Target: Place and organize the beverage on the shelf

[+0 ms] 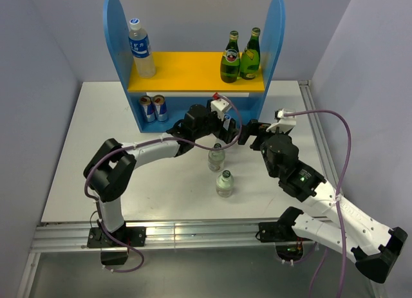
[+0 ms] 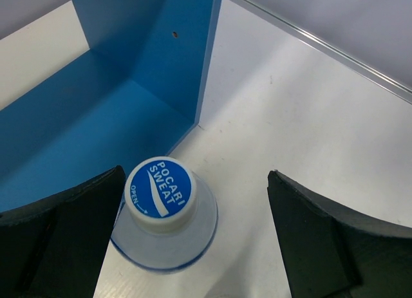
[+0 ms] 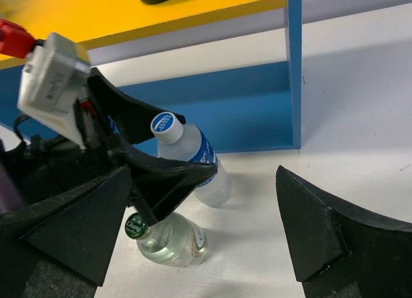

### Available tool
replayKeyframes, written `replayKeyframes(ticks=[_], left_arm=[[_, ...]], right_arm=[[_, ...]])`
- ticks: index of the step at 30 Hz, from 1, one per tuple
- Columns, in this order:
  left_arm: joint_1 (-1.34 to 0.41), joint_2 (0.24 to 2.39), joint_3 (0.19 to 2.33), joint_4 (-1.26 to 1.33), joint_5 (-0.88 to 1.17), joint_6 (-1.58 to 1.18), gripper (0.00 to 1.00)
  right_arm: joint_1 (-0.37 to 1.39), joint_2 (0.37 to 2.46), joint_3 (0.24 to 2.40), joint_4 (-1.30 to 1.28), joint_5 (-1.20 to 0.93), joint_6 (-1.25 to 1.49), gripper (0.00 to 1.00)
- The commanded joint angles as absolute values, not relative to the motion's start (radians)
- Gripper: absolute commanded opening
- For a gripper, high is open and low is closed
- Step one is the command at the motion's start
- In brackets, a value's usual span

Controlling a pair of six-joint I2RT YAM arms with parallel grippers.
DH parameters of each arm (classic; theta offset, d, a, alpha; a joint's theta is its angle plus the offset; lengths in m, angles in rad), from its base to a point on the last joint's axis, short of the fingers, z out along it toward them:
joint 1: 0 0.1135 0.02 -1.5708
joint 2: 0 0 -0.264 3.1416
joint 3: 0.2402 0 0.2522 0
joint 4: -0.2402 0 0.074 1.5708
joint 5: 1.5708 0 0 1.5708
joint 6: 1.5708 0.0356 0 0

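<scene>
With left fingers point(image 2: 64, 233) parted around the off-centre Pocari Sweat bottle point(image 2: 161, 198) and right fingers point(image 3: 322, 227) parted and empty, closing may tip the bottle against the shelf point(image 2: 148, 47).

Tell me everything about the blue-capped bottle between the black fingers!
The Pocari Sweat bottle is clear plastic with a blue cap lettered in white and a blue label. It stands upright on the white table, just before the blue base of the shelf, between the fingers of the open left gripper.
</scene>
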State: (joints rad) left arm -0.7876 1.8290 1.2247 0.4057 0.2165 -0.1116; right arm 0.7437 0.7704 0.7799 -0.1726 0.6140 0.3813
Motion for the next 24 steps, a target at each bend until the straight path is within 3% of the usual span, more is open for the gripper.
replayKeyframes(ticks=[1, 16, 19, 22, 23, 24], left_arm=[[-0.808, 1.873, 1.285, 0.388, 0.149, -0.098, 0.99], [-0.833, 1.885, 1.241, 0.379, 0.005, -0.089, 0.99], [-0.833, 1.893, 1.247, 0.382, 0.005, -0.094, 0.95], [-0.833, 1.913, 1.281, 0.353, 0.005, -0.098, 0.66], [-0.833, 1.919, 1.287, 0.345, 0.005, -0.098, 0.44], [-0.833, 1.924, 1.293, 0.344, 0.005, -0.1, 0.35]], right_arm=[[0.746, 0.755, 0.788, -0.143, 0.637, 0.387, 1.0], [0.746, 0.758, 0.773, -0.13, 0.63, 0.39, 1.0], [0.747, 0.761, 0.775, -0.132, 0.63, 0.391, 1.0], [0.746, 0.753, 0.772, -0.132, 0.634, 0.39, 1.0], [0.746, 0.753, 0.773, -0.13, 0.637, 0.39, 1.0], [0.746, 0.752, 0.77, -0.13, 0.635, 0.39, 1.0]])
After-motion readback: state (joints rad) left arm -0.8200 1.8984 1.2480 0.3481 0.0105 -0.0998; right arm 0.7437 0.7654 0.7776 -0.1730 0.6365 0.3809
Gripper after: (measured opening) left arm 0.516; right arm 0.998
